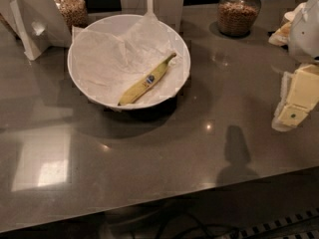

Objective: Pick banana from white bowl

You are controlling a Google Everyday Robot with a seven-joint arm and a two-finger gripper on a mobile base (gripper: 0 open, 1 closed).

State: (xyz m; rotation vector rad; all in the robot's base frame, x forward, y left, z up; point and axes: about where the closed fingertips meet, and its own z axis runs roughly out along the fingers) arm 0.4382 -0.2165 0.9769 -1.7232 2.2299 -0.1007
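Note:
A slim yellow banana with a greenish stem and a small blue sticker lies diagonally inside the wide white bowl, on crinkled white paper. Its stem points to the upper right. The bowl stands on the grey counter, left of centre. My gripper is at the right edge of the camera view, pale yellow and white, above the counter and well to the right of the bowl. It holds nothing that I can see and is far from the banana.
Two glass jars of brown snacks stand at the back, one on the left and one on the right. A white holder stands at the far left. The counter's front edge runs across the bottom, with cables below.

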